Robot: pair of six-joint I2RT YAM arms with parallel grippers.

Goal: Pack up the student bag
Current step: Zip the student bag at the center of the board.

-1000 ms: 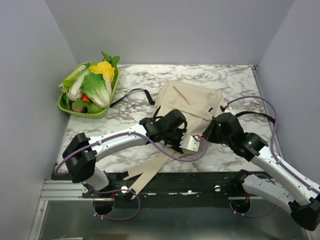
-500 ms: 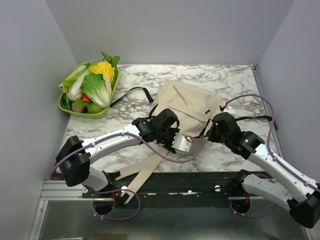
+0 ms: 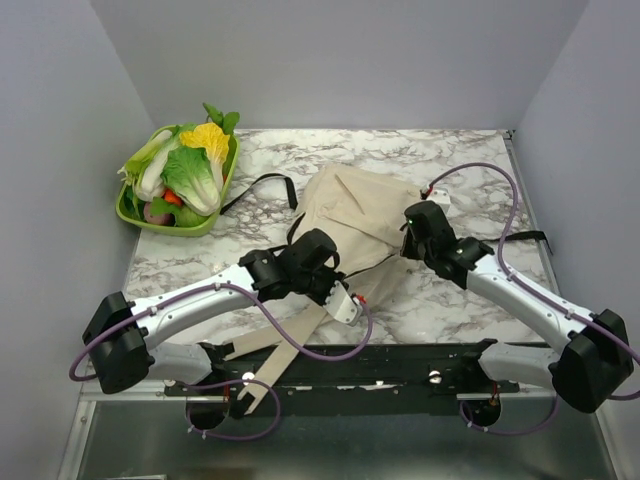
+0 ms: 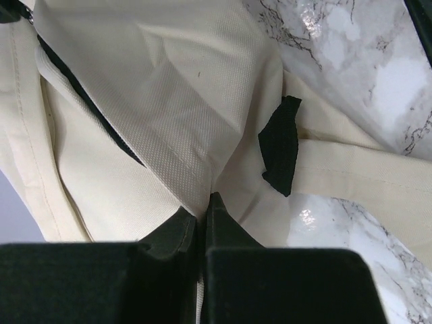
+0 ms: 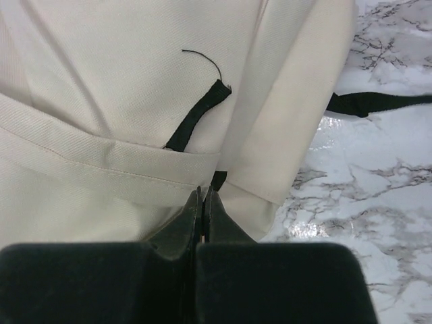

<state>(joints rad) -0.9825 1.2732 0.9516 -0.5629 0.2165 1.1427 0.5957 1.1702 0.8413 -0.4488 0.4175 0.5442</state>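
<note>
Left claw [image 4: 202, 208] pinches the soft beige cloth backpack [image 3: 352, 208] at its 7 o'clock edge; right claw [image 5: 202, 196] grips its 3 o'clock side.

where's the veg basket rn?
Top view: the basket sits at the far-left corner of the table, by the left wall, left of the bag, with a black strap lying between them.

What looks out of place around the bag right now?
The student bag sits crumpled and bunched, pinched between the left gripper and the right gripper. Its long beige straps hang off the table's near edge, and a loose black thread curls from a tab on its side.
</note>
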